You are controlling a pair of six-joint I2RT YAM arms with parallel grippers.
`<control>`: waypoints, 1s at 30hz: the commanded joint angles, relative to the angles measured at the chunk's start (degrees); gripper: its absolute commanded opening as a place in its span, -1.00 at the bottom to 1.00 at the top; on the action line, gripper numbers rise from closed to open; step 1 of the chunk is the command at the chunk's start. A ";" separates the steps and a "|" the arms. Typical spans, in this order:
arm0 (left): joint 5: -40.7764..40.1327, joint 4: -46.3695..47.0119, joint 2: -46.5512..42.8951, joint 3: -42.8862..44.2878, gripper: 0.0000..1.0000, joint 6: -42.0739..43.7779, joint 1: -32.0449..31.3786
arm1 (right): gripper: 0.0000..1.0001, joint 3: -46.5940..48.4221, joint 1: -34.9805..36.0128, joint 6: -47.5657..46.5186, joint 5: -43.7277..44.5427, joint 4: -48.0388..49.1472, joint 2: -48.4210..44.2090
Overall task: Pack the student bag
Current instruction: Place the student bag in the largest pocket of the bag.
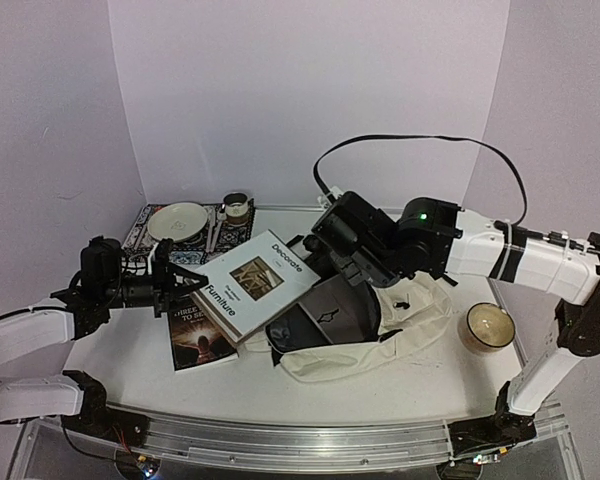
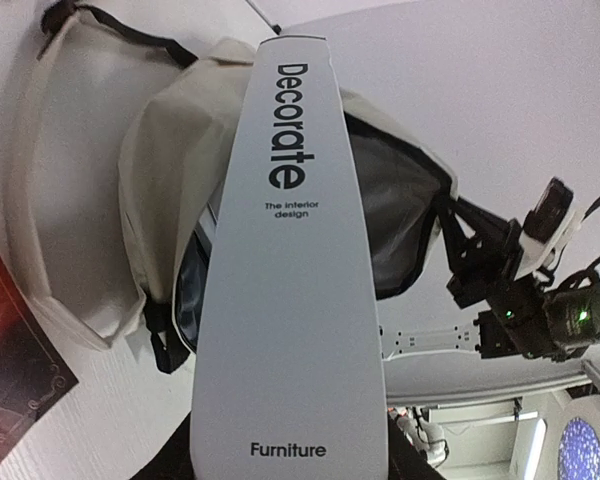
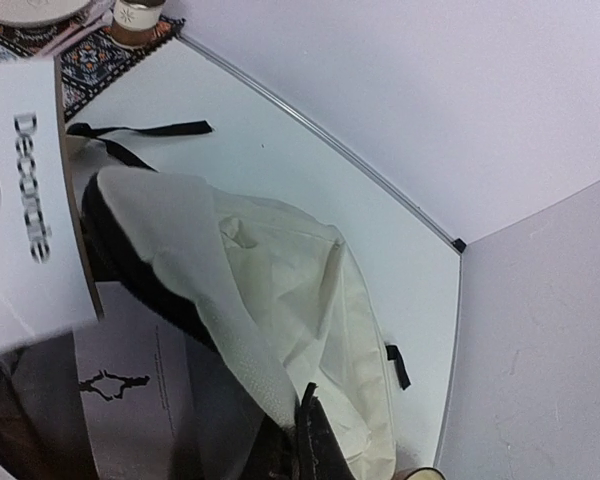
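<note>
Gripping the white Decorate book [image 1: 255, 278] between part-open jaws, the left gripper [image 1: 175, 288] is holding it at the mouth of the student bag [image 1: 385, 345], which is lying mid-table. From the left wrist, the top end of the book's spine [image 2: 290, 300] is pointing toward the gaping bag [image 2: 160, 180]. From the right wrist, the right gripper [image 3: 307, 432] is pinching the bag's cream rim [image 3: 280, 290], jaws closed.

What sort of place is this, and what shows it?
Likely a robotics lab bench, staged as a study desk: robot arms bolted to a table, plain backdrop panels around it, and props: the student bag and Decorate book.
</note>
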 commanded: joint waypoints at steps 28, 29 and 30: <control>-16.02 14.13 34.43 22.29 -0.32 -1.94 -24.91 | -1.00 -4.81 0.06 -1.67 -20.09 14.52 -6.35; -16.47 14.64 36.13 23.61 -0.32 -2.16 -25.46 | -1.00 -4.89 0.07 -1.50 -20.84 14.70 -6.43; -17.13 15.30 37.83 25.00 -0.32 -2.46 -26.02 | -1.00 -4.95 0.08 -1.35 -21.47 14.83 -6.52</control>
